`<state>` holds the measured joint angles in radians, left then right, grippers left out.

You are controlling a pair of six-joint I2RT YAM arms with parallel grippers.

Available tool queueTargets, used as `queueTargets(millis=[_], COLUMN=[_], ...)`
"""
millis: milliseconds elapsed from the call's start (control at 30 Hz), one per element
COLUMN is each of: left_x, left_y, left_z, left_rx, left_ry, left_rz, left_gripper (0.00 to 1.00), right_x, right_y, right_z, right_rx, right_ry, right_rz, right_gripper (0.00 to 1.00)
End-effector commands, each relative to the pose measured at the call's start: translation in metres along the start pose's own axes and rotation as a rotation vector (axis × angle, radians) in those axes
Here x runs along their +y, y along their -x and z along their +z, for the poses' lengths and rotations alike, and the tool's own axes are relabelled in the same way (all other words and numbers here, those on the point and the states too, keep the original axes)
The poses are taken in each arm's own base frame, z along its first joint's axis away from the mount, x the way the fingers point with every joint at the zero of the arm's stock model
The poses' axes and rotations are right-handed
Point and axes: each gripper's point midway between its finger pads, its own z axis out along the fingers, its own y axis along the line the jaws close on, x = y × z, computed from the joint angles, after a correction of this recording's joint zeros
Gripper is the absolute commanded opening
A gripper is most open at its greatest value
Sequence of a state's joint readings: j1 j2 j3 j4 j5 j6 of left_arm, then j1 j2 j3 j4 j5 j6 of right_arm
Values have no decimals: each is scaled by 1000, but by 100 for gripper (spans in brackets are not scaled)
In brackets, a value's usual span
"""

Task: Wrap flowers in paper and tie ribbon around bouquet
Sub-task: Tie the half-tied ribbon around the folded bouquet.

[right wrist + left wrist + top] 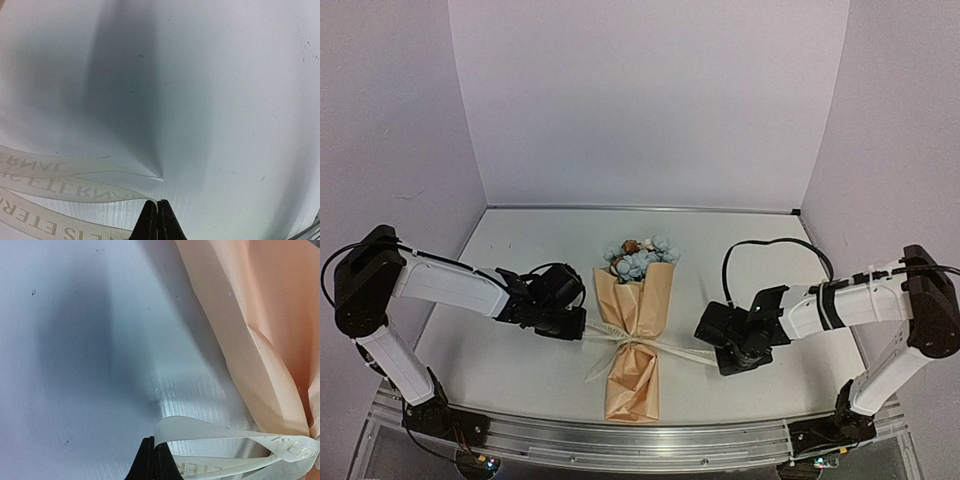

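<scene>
The bouquet (636, 340) lies in the middle of the white table, a tan paper (250, 330) cone with its narrow end toward me. Pale blue and brown flowers (640, 256) show at its far, wide end. A cream ribbon (672, 349) with dark lettering crosses the cone's waist and runs out to both sides. My left gripper (584, 329) is just left of the cone. In the left wrist view it (154, 444) is shut on a loop of ribbon (220, 434). My right gripper (708, 347) is to the cone's right. In the right wrist view it (157, 204) is shut on a ribbon (55, 189) strand.
White walls stand round the table (520, 260) at the back and both sides. A metal rail (620, 440) with the arm bases runs along the near edge. A black cable (760, 250) arcs over the right arm.
</scene>
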<state>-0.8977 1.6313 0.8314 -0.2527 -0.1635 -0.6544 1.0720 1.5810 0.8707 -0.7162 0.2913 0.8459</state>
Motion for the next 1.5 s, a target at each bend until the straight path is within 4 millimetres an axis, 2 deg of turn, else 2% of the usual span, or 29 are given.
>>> queueTargets(millis=[0,167,333,500,700,833,967,1033,1200,1233,1367,1433,1467], left_x=[14,12,18,22,27,34,39,35,10,5,-13,-22,-24], left_y=[14,9,2,-6,-12,-16,-17,-14,-1,2,13,15,16], left_z=[-12,-8,-8,-5,-5,-5,-4,-4,-10,-13,-25,-31,-33], left_rx=[-49,-24,-18,4,18,25,27,21,4,-7,-38,-46,-51], left_ry=[47,41,44,49,61,58,60,39,-59,-75,-132,-141,-138], left_rz=[-4,3,-20,-38,-52,-81,-95,-91,-27,-18,23,52,57], left_gripper=[0,0,0,0,0,0,0,0,0,0,1,8,12], right_x=[-24,-27,-61,-72,-83,-91,-98,-93,-54,-46,-18,-7,-4], right_y=[-4,-8,-11,-6,12,13,7,6,11,12,15,15,15], right_z=[4,10,19,24,14,10,14,15,8,6,-5,-10,-13], right_rx=[6,7,-92,-207,-340,-381,-375,-342,-235,-216,-162,-142,-134], right_ry=[-89,-108,-201,-207,-217,-223,-230,-213,-80,-50,58,103,121], right_rz=[-21,13,108,229,305,332,353,316,186,164,75,44,37], right_gripper=[0,0,0,0,0,0,0,0,1,5,31,46,50])
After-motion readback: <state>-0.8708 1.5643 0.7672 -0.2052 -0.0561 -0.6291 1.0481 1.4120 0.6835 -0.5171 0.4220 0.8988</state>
